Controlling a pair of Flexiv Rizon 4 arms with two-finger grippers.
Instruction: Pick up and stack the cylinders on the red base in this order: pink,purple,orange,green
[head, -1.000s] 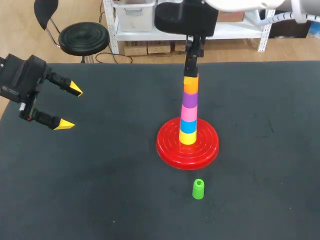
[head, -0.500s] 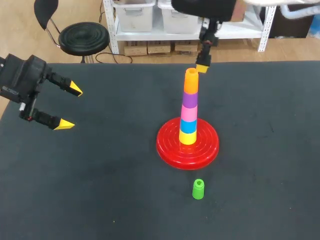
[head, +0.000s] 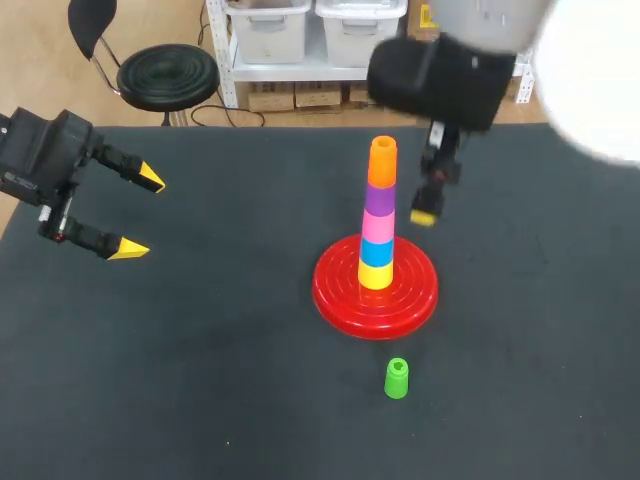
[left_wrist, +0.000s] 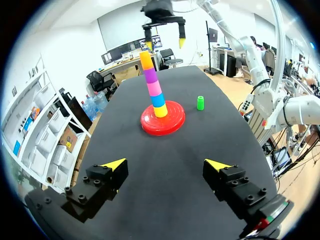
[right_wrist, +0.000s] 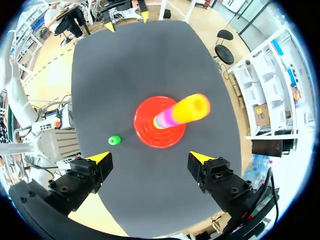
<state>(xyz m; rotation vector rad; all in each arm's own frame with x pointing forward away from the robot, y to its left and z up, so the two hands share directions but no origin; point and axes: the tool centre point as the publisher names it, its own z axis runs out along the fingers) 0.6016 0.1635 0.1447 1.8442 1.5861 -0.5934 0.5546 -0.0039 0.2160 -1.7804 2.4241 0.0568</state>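
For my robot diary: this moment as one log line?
orange cylinder: stacked, topmost | green cylinder: on table | left gripper: open | right gripper: open

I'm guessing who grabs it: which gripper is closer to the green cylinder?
Right. The right gripper hangs beside the stack near the green cylinder; the left gripper sits far off.

Glossy red base (head: 335, 292), concentric ridges. On it, bottom up: yellow cylinder (head: 376, 276), blue cylinder (head: 376, 252), pink cylinder (head: 377, 226), purple cylinder (head: 378, 199), orange cylinder (head: 382, 163). Plain green cylinder (head: 397, 379). Matte black table (head: 200, 350). Black left gripper (head: 140, 214) and right gripper (right_wrist: 150, 157), yellow tips.
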